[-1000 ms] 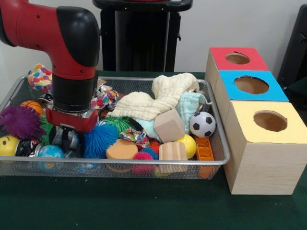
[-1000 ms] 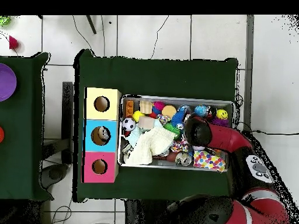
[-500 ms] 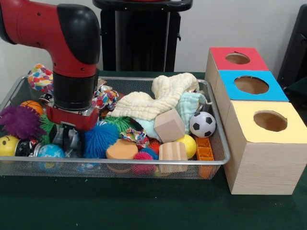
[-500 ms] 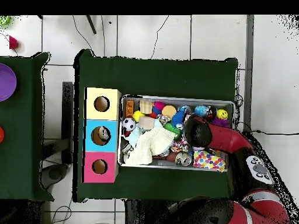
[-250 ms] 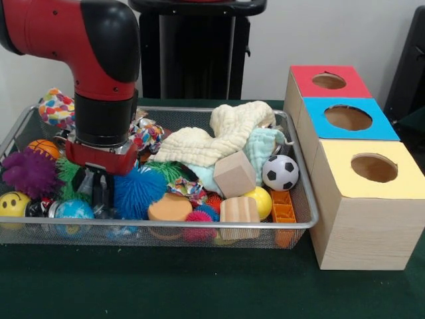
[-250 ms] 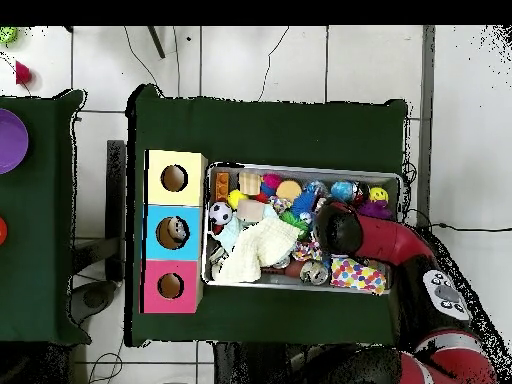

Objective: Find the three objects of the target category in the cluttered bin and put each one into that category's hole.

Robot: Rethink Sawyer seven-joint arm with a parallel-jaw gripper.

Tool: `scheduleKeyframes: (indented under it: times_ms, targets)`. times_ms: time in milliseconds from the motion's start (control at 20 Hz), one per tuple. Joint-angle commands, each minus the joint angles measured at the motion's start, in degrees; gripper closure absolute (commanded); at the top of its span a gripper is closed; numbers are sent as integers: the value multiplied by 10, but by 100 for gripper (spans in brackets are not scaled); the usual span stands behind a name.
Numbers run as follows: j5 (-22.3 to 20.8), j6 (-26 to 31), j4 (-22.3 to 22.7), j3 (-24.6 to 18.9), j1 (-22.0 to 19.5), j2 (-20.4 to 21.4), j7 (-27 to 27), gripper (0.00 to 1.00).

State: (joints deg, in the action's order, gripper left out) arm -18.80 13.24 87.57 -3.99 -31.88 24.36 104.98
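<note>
Gripper [image 5: 94, 193] is sunk low into the bin [image 5: 199, 226], at the bin's end away from the boxes [image 5: 362, 226]. It is wedged between the blue spiky ball [image 5: 138, 193] and the green spiky toy [image 5: 66, 174], with the globe ball [image 5: 72, 209] just in front of it. That depth reads as a dig or a pick in the clutter. Cannot tell how the jaws stand, or whether anything is held, because the toys hide the tips. In the overhead view the arm covers the spot.

Target category is not shown by anything here, so the task's objects can't be singled out; whichever they are, they likely lie somewhere in the bin.

Bin is a wire mesh tray, packed full:
- At the gripper's end of the bin: purple spiky ball [image 5: 30, 174], smiley ball [image 5: 12, 203].
- At the bin's middle: cream cloths [image 5: 199, 146] heaped on top, likely hiding things beneath; wooden cube [image 5: 234, 174] tilted against them.
- At the bin's end by the boxes: soccer ball [image 5: 279, 172], orange block [image 5: 283, 207].

Boxes stand in a row touching or just beside the bin's short end, with red, blue and yellow tops and one round hole each. In the overhead view the blue hole [image 6: 172, 232] seems to show something inside. The red and yellow holes look dark.
</note>
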Motion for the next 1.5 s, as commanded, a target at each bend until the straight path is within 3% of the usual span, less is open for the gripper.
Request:
scheduleKeyframes:
  times_ms: [50, 550, 1150, 1500]
  targets:
    - [-12, 19, 33, -22, 9, 17, 30, 100]
    - [-2, 54, 30, -16, 23, 51, 24, 100]
    - [26, 131, 77, -3, 66, 153, 44, 100]
    - [28, 128, 83, 14, 84, 162, 62, 100]
